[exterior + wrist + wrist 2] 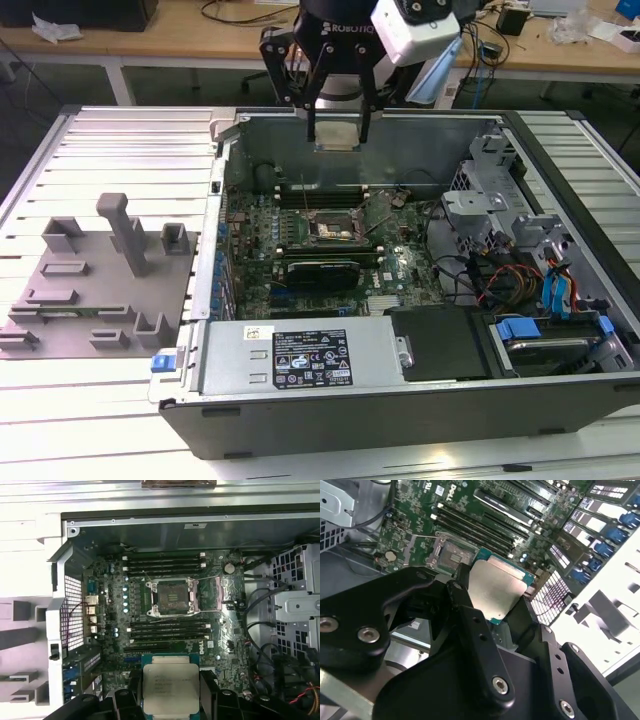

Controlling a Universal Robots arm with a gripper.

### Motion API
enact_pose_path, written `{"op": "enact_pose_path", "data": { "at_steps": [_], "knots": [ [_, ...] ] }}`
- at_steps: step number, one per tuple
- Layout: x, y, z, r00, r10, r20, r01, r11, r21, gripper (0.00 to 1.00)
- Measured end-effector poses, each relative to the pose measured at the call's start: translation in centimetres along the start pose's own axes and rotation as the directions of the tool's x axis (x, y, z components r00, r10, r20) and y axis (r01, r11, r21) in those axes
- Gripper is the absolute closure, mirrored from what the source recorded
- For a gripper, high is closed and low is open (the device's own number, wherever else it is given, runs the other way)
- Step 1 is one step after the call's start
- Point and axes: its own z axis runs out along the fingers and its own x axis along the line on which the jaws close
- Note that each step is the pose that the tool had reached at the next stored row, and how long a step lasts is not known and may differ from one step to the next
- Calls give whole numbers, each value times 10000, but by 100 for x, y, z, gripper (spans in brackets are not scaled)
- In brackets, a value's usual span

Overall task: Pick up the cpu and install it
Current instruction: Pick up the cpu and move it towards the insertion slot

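While the gripper (338, 138) hangs over the far wall of the computer case (400, 405), its two black fingers are clamped on opposite edges of the cpu (337, 132), so the pick-up looks done and the carry toward the board is the step in hand. Both wrist views show the chip's silvery lid facing the cameras between the fingers (465, 592), with a green rim of substrate showing around it. The cpu (171, 687) is clear of everything below and well apart from the cpu socket (171, 596). The socket sits in the middle of the motherboard (300, 215) between two banks of memory slots (167, 562). Its frame appears open and its contact field bare. To my eye, installing calls for the chip to be held level, squared to that frame and turned the right way round, since the fit leaves little slack. On the exterior view's left, outside the case, a grey fixture plate (90, 290) lies on the slatted table (120, 140). As for writing, a black label with white print (310, 360) covers part of the power supply box at the near wall. The gripper body, the cpu lid (495, 587) and the motherboard also carry lettering, and none of it is read out here.
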Motion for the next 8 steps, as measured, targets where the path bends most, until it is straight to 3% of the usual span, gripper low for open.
{"op": "enact_pose_path", "data": {
  "at_steps": [8],
  "knots": [
    [-2, -1, 33, 10000, 0, 0, 0, 10000, 1, 45]
  ]
}}
